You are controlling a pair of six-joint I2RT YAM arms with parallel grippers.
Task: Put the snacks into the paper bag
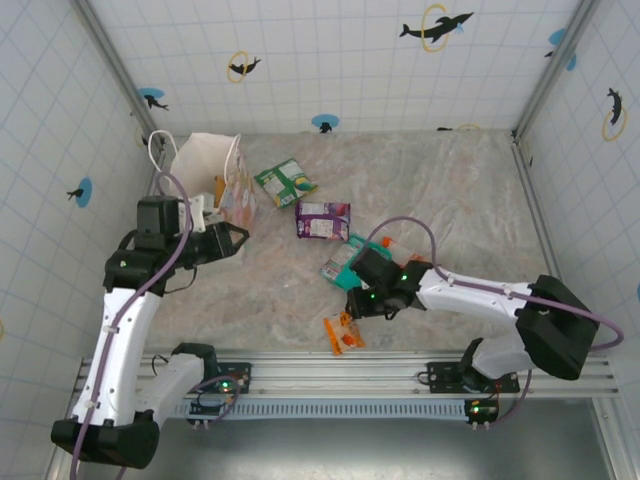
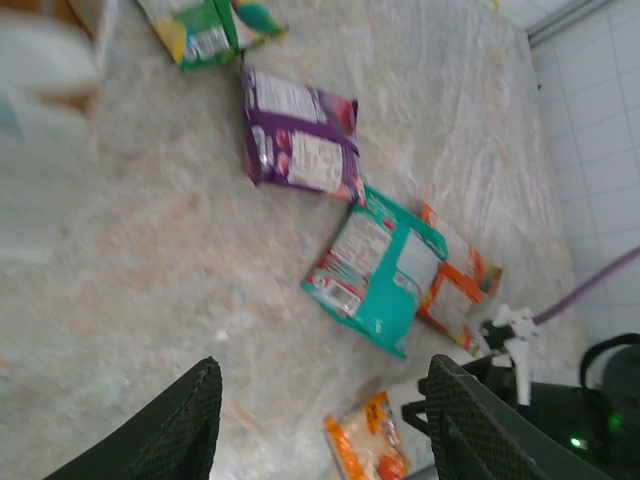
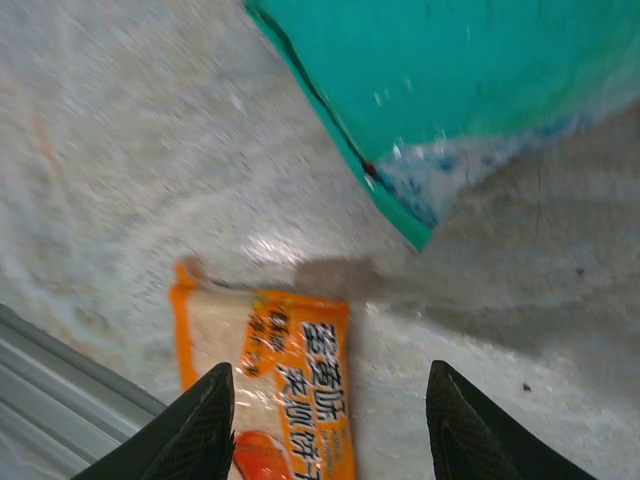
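A green-white packet (image 1: pixel 285 182), purple packet (image 1: pixel 323 220), teal packet (image 1: pixel 343 262) and orange packet (image 1: pixel 343 333), all flat and crinkly, are scattered on the marbled beige table (image 1: pixel 450 200), right of the white paper bag (image 1: pixel 205 170) at the far left. The left gripper (image 2: pixel 320 375) and right gripper (image 3: pixel 330 385) are held spread and empty, the right one just above the orange packet. The table is enclosed by white tiled walls (image 1: pixel 330 60) marked with dolphin stickers (image 1: pixel 436 27).

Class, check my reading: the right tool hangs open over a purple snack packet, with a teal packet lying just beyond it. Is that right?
Not quite. Under the open right tool lies an orange packet, not a purple one; the right wrist view shows it. The teal packet just beyond it is as you said.
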